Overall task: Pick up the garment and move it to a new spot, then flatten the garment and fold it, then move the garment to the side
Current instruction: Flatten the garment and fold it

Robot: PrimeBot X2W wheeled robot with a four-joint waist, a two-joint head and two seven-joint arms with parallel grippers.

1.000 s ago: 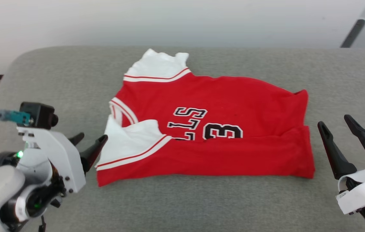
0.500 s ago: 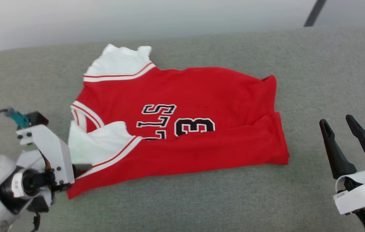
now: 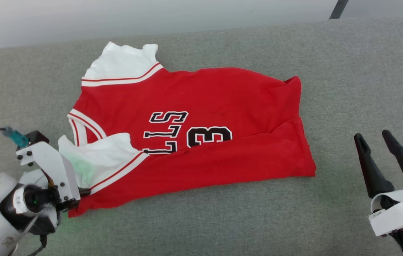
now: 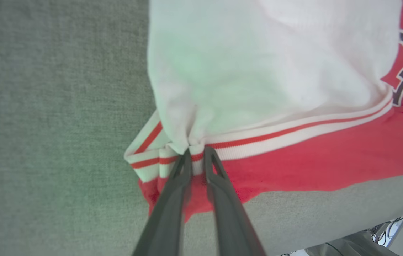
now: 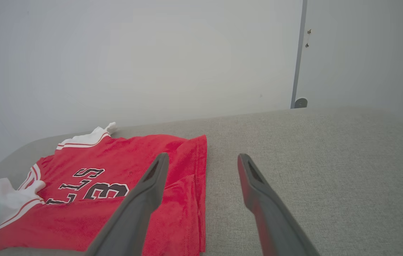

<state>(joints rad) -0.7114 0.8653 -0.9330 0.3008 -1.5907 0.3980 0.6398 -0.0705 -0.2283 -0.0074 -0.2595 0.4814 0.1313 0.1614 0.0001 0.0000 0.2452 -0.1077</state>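
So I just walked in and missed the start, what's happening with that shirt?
A two-armed robot is working on a red jersey that lies partly folded on a grey padded surface. Its left hand pinches the striped trim at the corner of the sleeve nearer the robot, fingers nearly together on the cloth. The right hand hovers open beyond the hem end, touching nothing. Most of the jersey lies flat.

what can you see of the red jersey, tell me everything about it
The garment is a red soft-cloth jersey with white short sleeves, red-and-white striped trim and black, white-edged lettering and a number, partly covered. Its near long edge is folded over the front. It lies mostly flat, sideways, on the grey fabric surface, collar toward the robot's left. The left gripper pinches the striped trim at the near sleeve.
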